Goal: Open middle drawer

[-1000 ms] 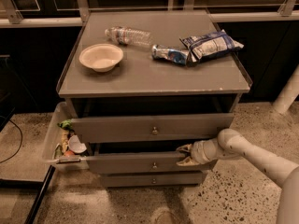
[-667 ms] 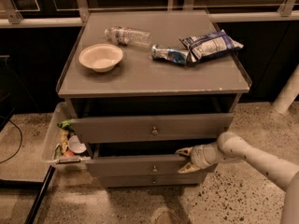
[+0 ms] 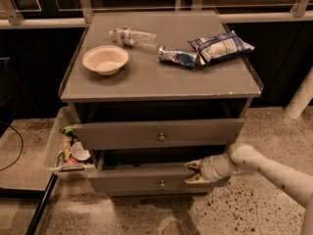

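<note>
My gripper (image 3: 191, 173) sits low in the right half of the frame, against the cabinet front. It is at the right-hand part of the middle drawer (image 3: 132, 182), level with that drawer's top edge. I cannot tell whether it is clamped on the edge or released. Its white arm (image 3: 274, 168) runs off toward the lower right corner.

The middle drawer spreads out to the left of the gripper and just beneath it. Its small round knob (image 3: 162, 183) is at the centre of the grey front, just left of the gripper and a little lower, not touching it. The drawer front stands out from the cabinet, with a dark opening showing above its top edge.

Directly above, the top drawer (image 3: 122, 133) also stands forward, its own knob (image 3: 161, 137) in line with the one below. At the left of the frame a clear bin (image 3: 51, 151) beside the drawers holds mixed clutter.

Higher up, on the cabinet top (image 3: 161, 84), a white bowl (image 3: 105, 59) sits at the left. A clear plastic bottle (image 3: 133, 35) lies on its side behind the bowl. To the right, a blue-and-silver drink can (image 3: 177, 57) lies with its end against a blue-and-white chip bag (image 3: 220, 47). Speckled floor (image 3: 254, 212) fills the bottom of the frame.
</note>
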Controlling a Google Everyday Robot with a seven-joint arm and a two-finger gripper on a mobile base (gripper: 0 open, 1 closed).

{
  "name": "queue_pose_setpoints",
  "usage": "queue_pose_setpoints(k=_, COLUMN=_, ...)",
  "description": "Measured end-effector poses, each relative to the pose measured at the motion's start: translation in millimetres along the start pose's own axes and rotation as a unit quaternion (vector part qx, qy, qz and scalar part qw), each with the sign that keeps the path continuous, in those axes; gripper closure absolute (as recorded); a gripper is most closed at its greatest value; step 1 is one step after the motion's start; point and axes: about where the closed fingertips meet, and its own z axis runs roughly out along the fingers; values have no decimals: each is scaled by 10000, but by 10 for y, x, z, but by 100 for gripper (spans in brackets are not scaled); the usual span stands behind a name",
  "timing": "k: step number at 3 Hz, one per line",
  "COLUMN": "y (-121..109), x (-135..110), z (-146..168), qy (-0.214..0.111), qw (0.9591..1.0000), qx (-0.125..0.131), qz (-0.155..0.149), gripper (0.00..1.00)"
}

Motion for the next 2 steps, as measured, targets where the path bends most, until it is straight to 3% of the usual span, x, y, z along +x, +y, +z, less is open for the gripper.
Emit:
queue_pose_setpoints(k=1, y=25, x=-18, z=-18, qy=-1, qw=10000, qx=-2, qz=-1, gripper=100)
queue_pose_setpoints(k=2, y=143, x=-22, z=-58, qy=-13, qw=10000, qx=-20, qz=-8, gripper=100)
